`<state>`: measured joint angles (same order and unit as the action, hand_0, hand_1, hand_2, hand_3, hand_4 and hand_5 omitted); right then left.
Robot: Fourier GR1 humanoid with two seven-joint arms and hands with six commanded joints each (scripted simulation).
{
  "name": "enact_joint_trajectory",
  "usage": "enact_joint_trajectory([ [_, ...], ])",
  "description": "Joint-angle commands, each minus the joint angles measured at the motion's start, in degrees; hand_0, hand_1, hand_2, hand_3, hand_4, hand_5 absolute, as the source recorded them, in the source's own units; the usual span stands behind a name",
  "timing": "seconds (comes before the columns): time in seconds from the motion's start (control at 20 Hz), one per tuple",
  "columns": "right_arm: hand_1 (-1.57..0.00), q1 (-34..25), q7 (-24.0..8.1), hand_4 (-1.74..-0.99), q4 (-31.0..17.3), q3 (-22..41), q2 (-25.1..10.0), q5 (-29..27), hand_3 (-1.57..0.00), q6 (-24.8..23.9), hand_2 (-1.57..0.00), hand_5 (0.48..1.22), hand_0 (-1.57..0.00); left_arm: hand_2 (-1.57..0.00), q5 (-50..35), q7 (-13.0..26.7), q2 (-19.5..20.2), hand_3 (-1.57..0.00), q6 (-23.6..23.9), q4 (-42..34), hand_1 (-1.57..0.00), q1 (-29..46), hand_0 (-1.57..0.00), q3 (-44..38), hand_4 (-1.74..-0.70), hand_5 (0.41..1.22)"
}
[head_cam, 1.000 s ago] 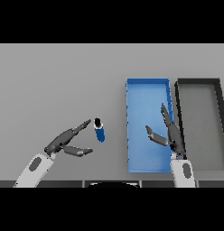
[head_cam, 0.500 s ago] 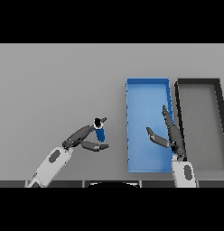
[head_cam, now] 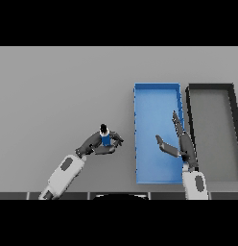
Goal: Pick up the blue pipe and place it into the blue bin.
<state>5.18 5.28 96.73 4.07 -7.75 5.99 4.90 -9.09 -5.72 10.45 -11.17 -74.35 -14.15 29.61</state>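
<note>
The left hand (head_cam: 99,144) is gripping the blue pipe (head_cam: 105,138) — its fingers and thumb are curling round the lower part of the pipe, so that only the blue middle and the dark top end are showing above them. The pipe is standing roughly upright in that grasp, over the grey worktop (head_cam: 58,91), near the blue bin (head_cam: 157,91) but clearly to its left and outside it. Whether the pipe's base is touching the worktop is hidden by the fingers.

The right hand (head_cam: 181,144) is hovering over the right part of the blue bin with nothing in it — its fingers are reaching straight up toward the far end and its thumb is sticking out to the left. Just beside the blue bin, on its right, a black bin (head_cam: 211,88) is lying parallel to it.
</note>
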Motion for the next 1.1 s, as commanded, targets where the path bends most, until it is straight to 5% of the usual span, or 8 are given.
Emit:
enact_joint_trajectory([
  [0.0,0.00,-0.1,0.3,-1.261,-0.4,-0.5,-0.4,-0.3,0.00,0.2,0.00,0.609,0.00,-1.01,0.3,-0.5,-0.3,-1.00,0.6,-0.2,-0.94,0.5,-0.85,0.2,-1.48,0.969],
  [0.15,0.00,-0.2,0.2,-1.260,0.2,-0.1,-0.1,-0.6,0.00,0.4,0.00,0.614,0.00,-1.29,2.1,-2.2,-1.1,-1.21,2.3,-0.7,-1.25,1.0,-1.20,1.4,-1.60,1.092],
  [0.35,0.00,0.0,0.3,-1.250,0.2,-0.4,-0.6,-0.4,0.00,0.3,0.00,0.622,0.00,-1.45,3.1,-5.2,-1.0,-1.37,3.8,-1.9,-1.44,0.9,-1.42,2.0,-1.68,1.168],
  [0.6,0.00,0.2,0.7,-1.239,-0.3,0.1,-0.1,1.0,0.00,-0.4,0.00,0.629,0.00,-1.53,1.8,-6.0,-2.1,-1.43,3.9,-8.7,-1.53,-0.4,-1.52,3.1,-1.71,1.204],
  [1.05,0.00,-0.5,1.5,-1.189,-1.7,-0.8,-1.2,1.0,0.00,-0.2,0.00,0.631,0.00,-1.57,-0.2,2.7,-1.1,-1.44,2.4,-15.7,-1.57,-4.1,-1.56,3.8,-1.73,1.219],
])
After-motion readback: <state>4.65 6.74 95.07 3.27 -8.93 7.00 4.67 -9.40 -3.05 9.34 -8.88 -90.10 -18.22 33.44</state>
